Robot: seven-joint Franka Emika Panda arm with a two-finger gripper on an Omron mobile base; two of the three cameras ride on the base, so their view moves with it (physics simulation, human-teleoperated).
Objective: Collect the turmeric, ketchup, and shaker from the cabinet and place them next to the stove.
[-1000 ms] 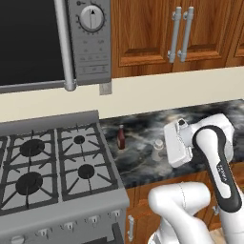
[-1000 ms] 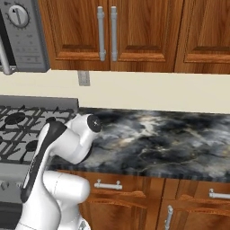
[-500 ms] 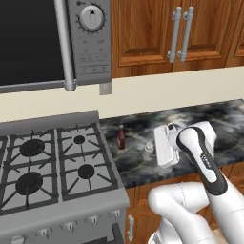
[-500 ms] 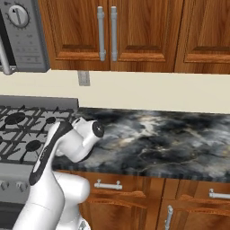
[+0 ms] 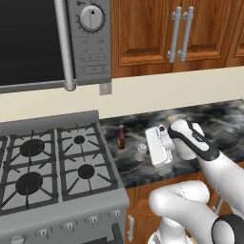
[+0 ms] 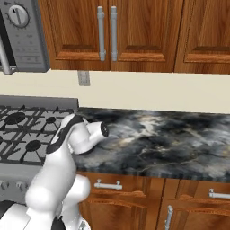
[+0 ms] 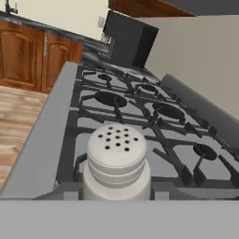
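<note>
The stove (image 5: 52,167) is sitting at left, serving as the placement reference. Just beside its right edge, the ketchup (image 5: 121,138) is standing upright on the counter (image 5: 224,119). Next to it, the shaker (image 5: 142,148) is resting at the gripper (image 5: 148,151). Whether the fingers are clamping it cannot be determined.

This is a home kitchen, rendered rather than photographed. A grey gas stove (image 5: 52,167) with black burners stands beside a dark marbled counter (image 6: 157,139), with a microwave (image 5: 52,43) mounted above it. Brown wooden wall cabinets (image 6: 112,31) with grey bar handles hang over a cream backsplash, and matching base cabinets (image 6: 148,202) sit under the counter.
</note>
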